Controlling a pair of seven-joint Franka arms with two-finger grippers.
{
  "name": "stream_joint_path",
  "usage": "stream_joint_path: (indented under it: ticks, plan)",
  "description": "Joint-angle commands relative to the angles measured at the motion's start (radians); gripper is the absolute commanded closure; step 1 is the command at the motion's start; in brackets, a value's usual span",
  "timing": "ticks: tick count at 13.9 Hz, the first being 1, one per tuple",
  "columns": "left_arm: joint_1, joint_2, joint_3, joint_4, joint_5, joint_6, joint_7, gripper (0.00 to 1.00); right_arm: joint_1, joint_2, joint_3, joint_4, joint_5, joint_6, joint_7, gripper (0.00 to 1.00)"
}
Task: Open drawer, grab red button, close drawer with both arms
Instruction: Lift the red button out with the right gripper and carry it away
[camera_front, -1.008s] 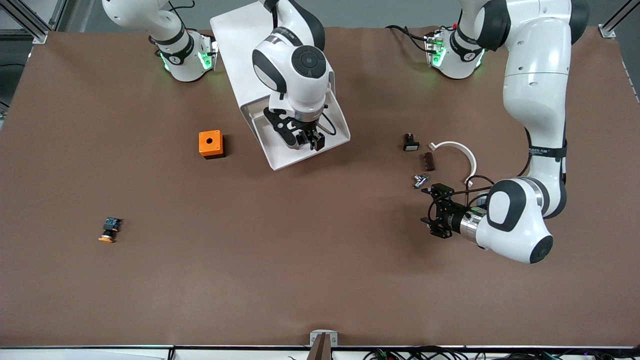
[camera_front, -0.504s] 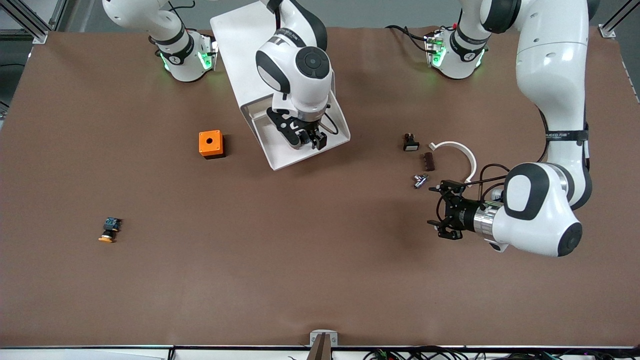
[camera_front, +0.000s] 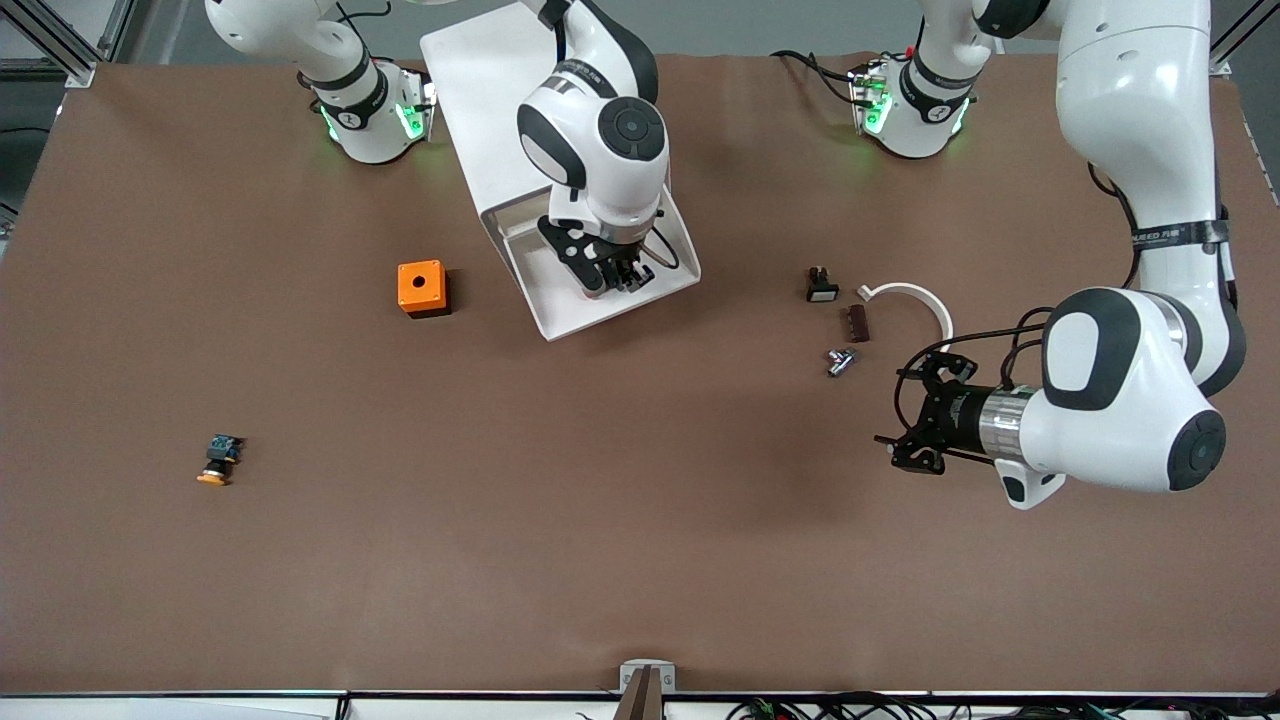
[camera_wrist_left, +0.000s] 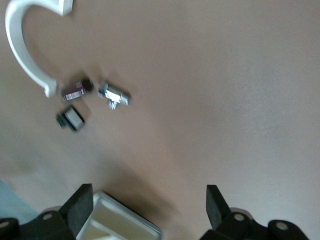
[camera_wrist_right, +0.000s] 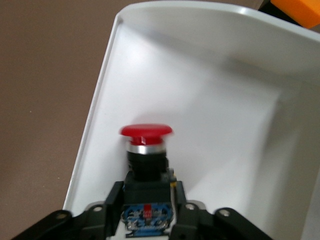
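The drawer stands pulled out of the white cabinet. My right gripper is down in the drawer, which hides most of the button in the front view. In the right wrist view the right gripper is shut on the black body of the red-capped button, blue rear end between the fingers, over the drawer floor. My left gripper is open and empty above the table, beside small parts at the left arm's end. In the left wrist view it faces a drawer corner.
An orange box with a hole sits beside the drawer. An orange-capped button lies toward the right arm's end. Near the left gripper lie a black-and-white switch, a brown part, a metal part and a white curved piece.
My left arm has swung toward its own end of the table, carrying the open gripper away from the drawer. My right gripper stayed in the drawer, shifting slightly, fingers closer together.
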Motion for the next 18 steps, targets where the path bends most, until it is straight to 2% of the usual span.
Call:
stream_joint_path:
  ticks: [1,3,5,7,9,13,15,18]
  plan:
    - [-0.026,-0.026,-0.02,-0.026,0.091,-0.004,0.172,0.01,0.01,-0.004,-0.007,-0.001,0.003,0.002,0.007,0.98]
    - [-0.061,-0.023,-0.031,-0.032,0.157,-0.004,0.302,0.01,0.001,-0.012,-0.007,0.005,0.004,-0.003,0.001,1.0]
    - [-0.088,-0.014,-0.037,-0.049,0.197,-0.003,0.344,0.0,-0.021,-0.029,-0.007,0.034,0.008,-0.042,-0.049,1.0]
    - [-0.086,-0.011,-0.054,-0.055,0.196,-0.003,0.381,0.0,-0.065,-0.049,-0.01,0.074,0.008,-0.116,-0.165,1.0]
    - [-0.089,-0.012,-0.067,-0.069,0.196,0.012,0.424,0.0,-0.133,-0.082,-0.012,0.083,0.008,-0.129,-0.304,1.0]
    - [-0.089,-0.009,-0.171,-0.168,0.196,0.251,0.445,0.0,-0.298,-0.125,-0.015,0.075,0.008,-0.13,-0.684,1.0]
    - [-0.089,-0.009,-0.21,-0.201,0.196,0.301,0.508,0.0,-0.383,-0.126,-0.015,0.071,0.008,-0.127,-0.859,1.0]
    - [-0.169,-0.002,-0.235,-0.234,0.217,0.422,0.516,0.0,-0.527,-0.122,-0.015,0.046,0.008,-0.12,-1.15,1.0]
